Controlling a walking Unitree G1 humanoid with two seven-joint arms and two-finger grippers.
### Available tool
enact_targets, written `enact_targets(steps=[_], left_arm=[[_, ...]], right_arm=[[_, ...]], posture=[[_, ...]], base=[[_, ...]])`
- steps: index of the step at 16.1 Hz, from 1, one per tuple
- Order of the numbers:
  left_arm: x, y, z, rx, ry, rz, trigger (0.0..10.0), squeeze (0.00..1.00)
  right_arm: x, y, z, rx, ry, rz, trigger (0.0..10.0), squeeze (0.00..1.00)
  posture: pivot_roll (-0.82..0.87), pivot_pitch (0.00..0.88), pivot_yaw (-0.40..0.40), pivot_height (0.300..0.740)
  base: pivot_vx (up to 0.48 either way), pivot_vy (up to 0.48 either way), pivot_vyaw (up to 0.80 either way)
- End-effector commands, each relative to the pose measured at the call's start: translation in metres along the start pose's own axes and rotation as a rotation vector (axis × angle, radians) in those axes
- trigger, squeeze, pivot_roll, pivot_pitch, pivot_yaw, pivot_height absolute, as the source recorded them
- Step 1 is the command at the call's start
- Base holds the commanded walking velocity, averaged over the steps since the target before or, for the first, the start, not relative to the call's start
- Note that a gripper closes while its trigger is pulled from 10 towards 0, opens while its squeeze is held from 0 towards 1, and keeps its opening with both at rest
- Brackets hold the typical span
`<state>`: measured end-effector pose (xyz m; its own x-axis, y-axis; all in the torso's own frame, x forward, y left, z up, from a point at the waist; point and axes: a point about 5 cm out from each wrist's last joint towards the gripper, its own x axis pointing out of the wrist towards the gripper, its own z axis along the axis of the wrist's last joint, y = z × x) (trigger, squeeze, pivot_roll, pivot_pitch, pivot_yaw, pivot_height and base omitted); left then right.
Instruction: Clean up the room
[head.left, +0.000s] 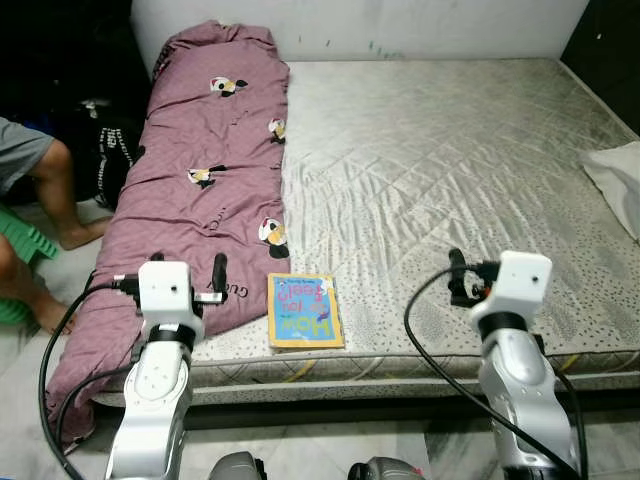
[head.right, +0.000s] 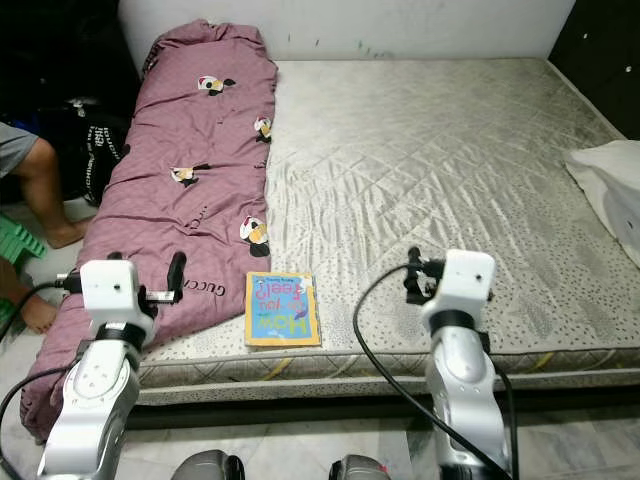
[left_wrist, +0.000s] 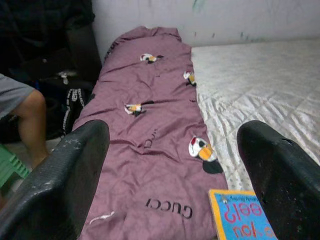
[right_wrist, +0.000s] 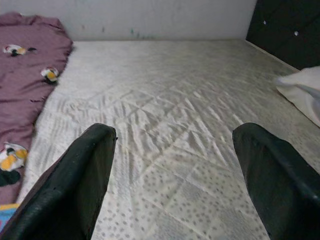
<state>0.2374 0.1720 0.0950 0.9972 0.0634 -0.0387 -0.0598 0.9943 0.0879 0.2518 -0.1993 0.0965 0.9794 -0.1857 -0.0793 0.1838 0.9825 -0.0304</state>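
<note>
We stand at the foot of a low bed with a quilted silver-grey mattress (head.left: 450, 170), both arms raised over its near edge. Our left gripper (left_wrist: 172, 165) hovers above the near end of a long mauve quilted blanket printed with small cartoon figures (head.left: 205, 170). It lies in a strip along the left side of the mattress and spills over the near left corner toward the floor. Our right gripper (right_wrist: 175, 165) hangs over bare mattress. Both sets of jaws stand wide open and hold nothing.

Just right of the blanket's near end, close to the mattress edge, lies a thin children's book with a blue cover and yellow border (head.left: 304, 310), flat and face up. We judge it light and stiff, but awkward to pinch because it sits flush on a soft surface. The near edge is the best hold, perhaps after sliding the book slightly past the mattress edge so one finger can get beneath.

The blanket looks soft, limp and bulky. It will sag and drag wherever we grip, so a bunched fold near a corner should serve better than a flat stretch.

A white pillow (head.left: 620, 180) rests at the far right edge. A person's bare leg (head.left: 60, 190) is beside the bed on the left.
</note>
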Motion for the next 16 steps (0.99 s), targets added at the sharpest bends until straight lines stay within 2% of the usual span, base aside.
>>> enact_targets(steps=[1,4,9,11,13,16], left_arm=[[-0.002,0.003,0.002,0.006,-0.002,-0.016,10.0,0.0],[0.001,-0.001,0.005,-0.016,-0.01,-0.039,10.0,0.0],[0.002,-0.005,0.009,-0.029,-0.024,-0.055,10.0,0.0],[0.002,-0.006,0.011,-0.009,-0.039,-0.056,10.0,0.0],[0.003,-0.007,0.013,0.003,-0.047,-0.051,10.0,0.0],[0.013,-0.009,0.022,-0.045,-0.084,-0.068,10.0,0.0]], right_arm=[[-0.002,-0.004,0.005,-0.001,-0.028,-0.013,10.0,0.0],[0.0,0.001,0.005,0.022,-0.018,-0.007,10.0,0.0],[0.0,0.002,0.004,0.024,-0.012,-0.001,10.0,0.0],[-0.001,0.003,0.004,0.028,-0.008,-0.001,10.0,0.0],[0.0,0.003,0.004,0.026,-0.012,0.001,10.0,0.0],[0.005,0.006,0.008,0.029,-0.026,0.011,10.0,0.0]], posture=[[0.01,0.043,0.011,0.74],[0.01,0.044,0.015,0.74],[0.01,0.051,0.015,0.74],[0.01,0.053,0.015,0.74],[0.01,0.055,0.007,0.74],[0.02,0.065,0.001,0.74]], base=[[0.0,0.0,0.0],[0.0,0.0,0.0],[0.0,0.0,-0.77],[0.0,0.0,-0.8],[0.0,0.0,0.0],[0.0,0.0,0.0]])
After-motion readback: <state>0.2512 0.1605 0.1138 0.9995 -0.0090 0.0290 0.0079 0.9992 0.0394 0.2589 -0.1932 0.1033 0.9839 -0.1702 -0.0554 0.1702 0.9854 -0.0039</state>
